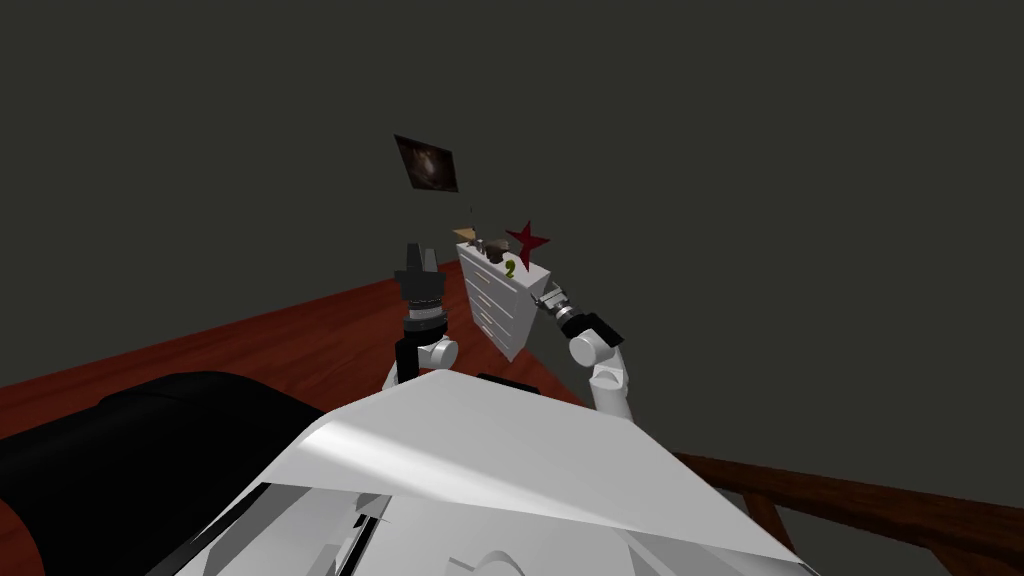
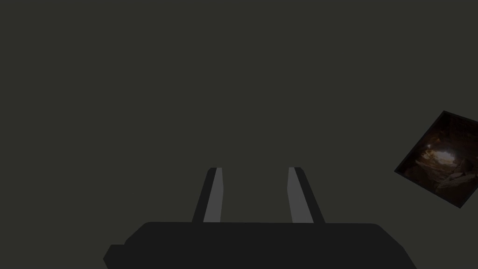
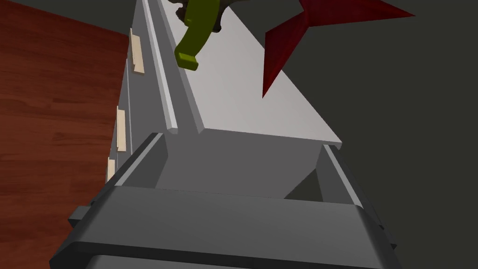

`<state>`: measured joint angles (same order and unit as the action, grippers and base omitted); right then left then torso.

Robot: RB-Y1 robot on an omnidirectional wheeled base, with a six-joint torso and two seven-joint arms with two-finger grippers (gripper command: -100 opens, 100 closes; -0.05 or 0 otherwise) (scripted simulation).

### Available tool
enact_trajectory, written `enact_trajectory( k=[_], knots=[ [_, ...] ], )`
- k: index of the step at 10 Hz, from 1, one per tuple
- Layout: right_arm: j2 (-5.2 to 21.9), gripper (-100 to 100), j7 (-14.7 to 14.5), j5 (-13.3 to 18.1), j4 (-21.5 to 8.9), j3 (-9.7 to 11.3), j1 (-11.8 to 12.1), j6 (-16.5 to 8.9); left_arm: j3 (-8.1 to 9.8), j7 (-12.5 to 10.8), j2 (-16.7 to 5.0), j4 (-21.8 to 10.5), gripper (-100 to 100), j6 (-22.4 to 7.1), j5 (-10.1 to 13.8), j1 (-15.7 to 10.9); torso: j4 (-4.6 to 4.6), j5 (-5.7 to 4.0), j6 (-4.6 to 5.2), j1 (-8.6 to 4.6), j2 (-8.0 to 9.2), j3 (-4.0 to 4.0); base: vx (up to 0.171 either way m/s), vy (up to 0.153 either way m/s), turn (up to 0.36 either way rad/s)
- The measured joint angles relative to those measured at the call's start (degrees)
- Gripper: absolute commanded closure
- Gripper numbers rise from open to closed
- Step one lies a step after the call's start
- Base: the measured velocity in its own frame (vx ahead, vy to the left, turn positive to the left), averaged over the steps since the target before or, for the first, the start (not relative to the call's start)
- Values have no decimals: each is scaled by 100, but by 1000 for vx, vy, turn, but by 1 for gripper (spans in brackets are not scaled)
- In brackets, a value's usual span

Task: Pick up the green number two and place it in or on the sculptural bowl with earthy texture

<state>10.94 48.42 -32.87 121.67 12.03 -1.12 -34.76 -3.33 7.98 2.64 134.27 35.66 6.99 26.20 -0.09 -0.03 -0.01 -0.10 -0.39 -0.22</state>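
Observation:
A green number two [image 1: 510, 268] stands on top of a white chest of drawers [image 1: 500, 305], near its front edge. Just behind it sits a dark, rough bowl [image 1: 495, 251]. In the right wrist view the green two [image 3: 198, 32] lies well beyond my right gripper [image 3: 242, 145], which is open, its fingers [image 3: 149, 159] flanking the near end of the chest's top [image 3: 242, 93]. My right gripper [image 1: 546, 298] is at the chest's right end. My left gripper [image 1: 415, 256] is raised left of the chest; its wrist view shows the left gripper [image 2: 254, 170] open and empty.
A dark red star [image 1: 527, 243] stands at the back of the chest top, close to the wall, also the red star [image 3: 317, 28]. Small items [image 1: 470, 238] sit at the far end. A black seat [image 1: 130, 450] lies at lower left, a wooden rail [image 1: 850, 500] at lower right.

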Motion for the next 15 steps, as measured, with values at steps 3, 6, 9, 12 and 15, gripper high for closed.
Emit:
enact_trajectory(
  k=[3, 6, 9, 12, 15],
  knots=[
    [-15, -100, 193, -380, -60, 133, -171, -400, 0, 0, 0, 0, 0, 0, 0, 0, -3, 2, 2, 7, -10, -7, 124, -28, 53],
    [-153, -100, 340, -742, -236, 219, -462, -794, 0, 0, 0, 0, 0, 0, 0, 0, -3, 0, 1, -1, -11, -7, 136, -50, 88],
    [-432, -100, 440, -1088, -377, 338, -615, -1155, 0, 0, 0, 0, 0, 0, 0, 1, -6, 1, 2, 5, -22, -14, 148, -42, 69],
    [-874, -100, 569, -1255, -372, 408, -678, -1494, 0, 0, 0, 0, 0, 0, 0, 0, -1, 1, 2, 5, 0, -1, 91, -43, 33],
    [-1192, 0, 575, -1351, -444, 438, -705, -1575, 0, 0, 1, 0, 0, 0, 0, -1, 5, 3, 3, 17, 29, 15, 20, -8, 6]
  ],
)
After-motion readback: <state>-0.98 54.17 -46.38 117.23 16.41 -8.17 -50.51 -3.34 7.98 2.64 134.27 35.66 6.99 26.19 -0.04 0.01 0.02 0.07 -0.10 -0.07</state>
